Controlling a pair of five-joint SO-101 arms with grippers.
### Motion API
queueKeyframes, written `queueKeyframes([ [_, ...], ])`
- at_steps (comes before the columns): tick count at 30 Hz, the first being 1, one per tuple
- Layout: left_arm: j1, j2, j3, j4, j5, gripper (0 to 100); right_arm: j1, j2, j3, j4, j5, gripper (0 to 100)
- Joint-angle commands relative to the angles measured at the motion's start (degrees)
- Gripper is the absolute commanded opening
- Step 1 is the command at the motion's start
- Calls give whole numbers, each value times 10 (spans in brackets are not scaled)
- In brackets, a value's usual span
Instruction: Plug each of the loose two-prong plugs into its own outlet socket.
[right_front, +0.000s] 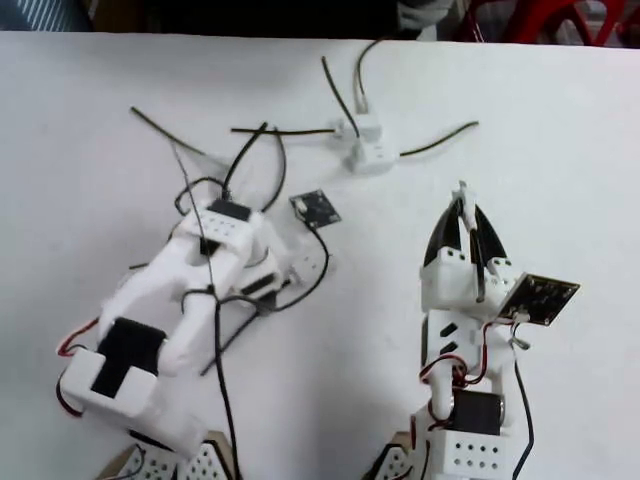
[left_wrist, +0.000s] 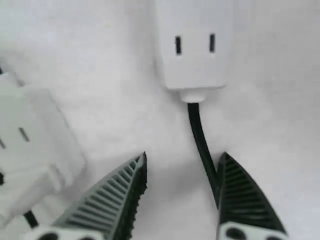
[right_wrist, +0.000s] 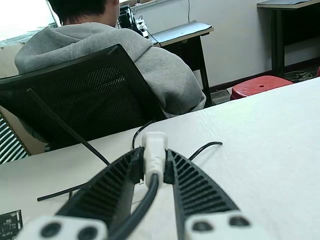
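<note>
In the left wrist view a white outlet socket (left_wrist: 194, 45) lies on the table with its two slots facing up. Its black cord (left_wrist: 200, 140) runs back between the fingers of my left gripper (left_wrist: 184, 157), which is open and hangs just above it. A second white socket (left_wrist: 30, 145) lies beside it. My right gripper (right_wrist: 154, 155) is shut on a white two-prong plug (right_wrist: 154, 147), whose black cord trails back along the fingers. In the high view that plug (right_front: 462, 197) sticks out of the right gripper (right_front: 468, 212) above the table.
Two more white connector bodies (right_front: 364, 142) with several black cords lie at the back centre. The left arm (right_front: 215, 250) leans over the table's left middle and covers what is under it. A person sits on a black chair (right_wrist: 85, 100) beyond the far edge.
</note>
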Motion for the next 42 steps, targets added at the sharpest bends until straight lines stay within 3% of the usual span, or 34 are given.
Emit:
queueKeyframes([
  [1, -22, -14, -46, 16, -35, 226, 1, -7, -15, -9, -1, 17],
  [9, 17, -15, -236, 248, -30, 226, -17, -7, -14, -8, 3, 17],
  [12, 18, -16, -318, 316, 5, 225, -45, -7, -2, -11, 57, 17],
  [17, 19, -102, -362, 343, 74, 194, -115, -7, 5, 15, 113, 17],
  [23, 15, -262, -282, 337, 154, 191, -146, -7, -4, 49, 144, 17],
  [30, -7, -425, -45, 206, 236, 191, -175, -7, -59, 150, 167, 17],
  [37, -52, -575, 269, -58, 244, 191, -211, -6, -62, 180, 207, 17],
  [42, -93, -652, 389, -142, 247, 189, -237, 17, -92, 203, 222, 17],
])
